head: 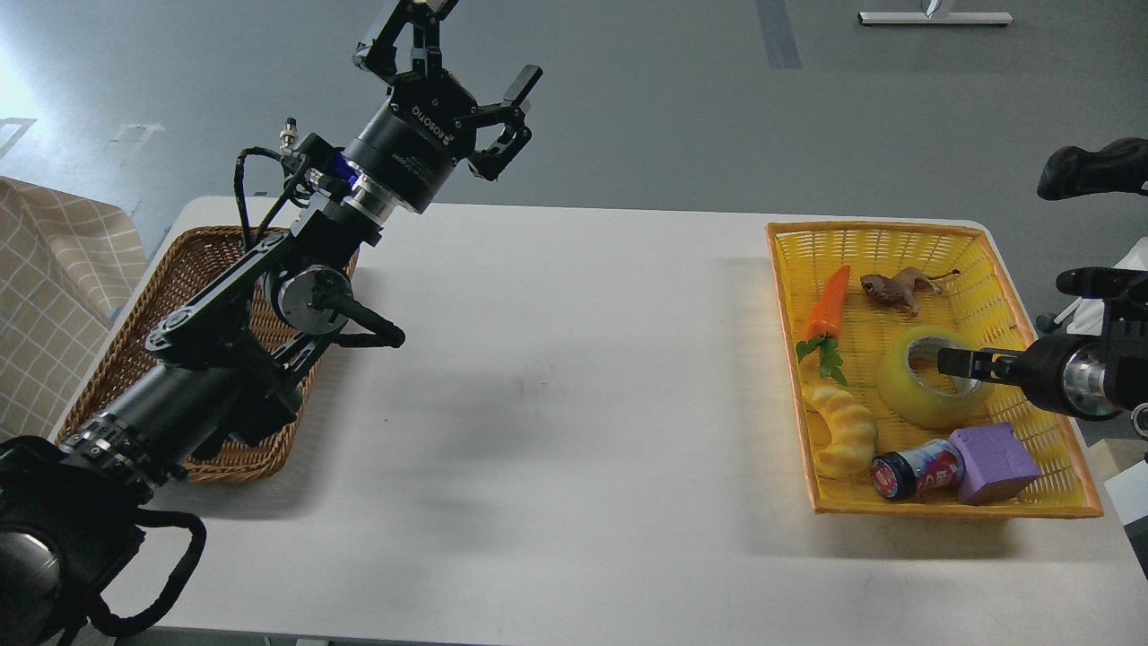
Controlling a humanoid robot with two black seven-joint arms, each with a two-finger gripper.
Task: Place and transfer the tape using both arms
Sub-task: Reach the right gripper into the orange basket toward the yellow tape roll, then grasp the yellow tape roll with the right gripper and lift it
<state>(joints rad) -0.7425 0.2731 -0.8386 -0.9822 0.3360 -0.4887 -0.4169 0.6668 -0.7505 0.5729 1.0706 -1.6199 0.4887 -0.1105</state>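
The tape (900,391), a translucent yellow roll with a grey core, lies flat in the yellow basket (861,228) at the table's right. My right gripper (956,362) reaches in from the right edge, its dark tip over the roll's core opening. It is seen edge-on, so I cannot tell whether its fingers are apart or touch the tape. My left gripper (462,56) is open and empty, held high above the table's far left, by the brown wicker basket (193,260).
The yellow basket also holds a toy carrot (827,305), a brown lion figure (897,289), a yellow toy bread (847,432), a small jar (919,469) and a purple block (994,462). A checked cloth (45,296) lies left of the wicker basket.
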